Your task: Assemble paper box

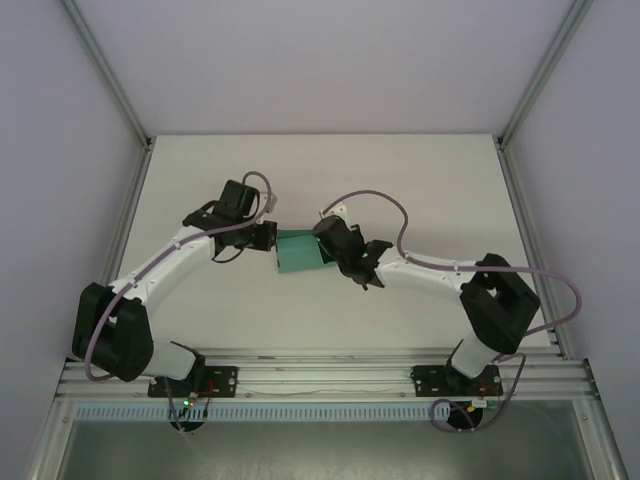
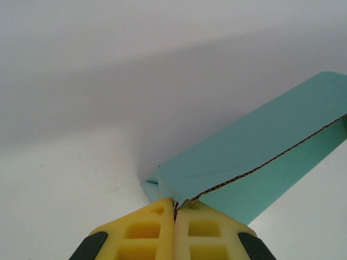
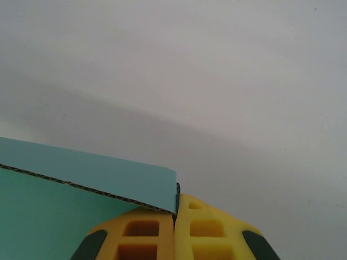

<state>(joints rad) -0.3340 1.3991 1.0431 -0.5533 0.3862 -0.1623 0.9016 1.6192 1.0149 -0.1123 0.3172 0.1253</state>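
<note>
Surface: white matte worktop (image 1: 300, 170), evenly lit, soft shadows in both wrist views. Enclosure is plain pale panels left, right and back (image 1: 320, 60). Aluminium profile posts run up at the two far corners (image 1: 105, 70) (image 1: 545, 65), and a slotted aluminium rail (image 1: 320, 372) along the near edge carries the arm bases.

Count:
- 1 paper box (image 1: 300, 253), teal-green, corrugated core visible along the cut edge
- 2 arms, left arm (image 1: 170, 260) and right arm (image 1: 440, 270), white links with black joints
- 2 purple-grey cables, one looping off each arm (image 1: 90, 350) (image 1: 375, 196)

Box sits mid-worktop, between the two wrists, which meet it from opposite sides. Looks part-folded, with panels at an angle to each other. Can't tell whether it rests on the worktop or is held just off it.

Left jaws: fully closed, yellow fingers (image 2: 146, 233) pressed together, with a corner of the teal card (image 2: 244, 157) pinched in the seam at their tips.

Right jaws: also fully closed, yellow fingers (image 3: 211, 233) together, with the end of the card's cut edge (image 3: 65, 211) caught in the seam at the tips. The panel runs off to the left of that view.
</note>
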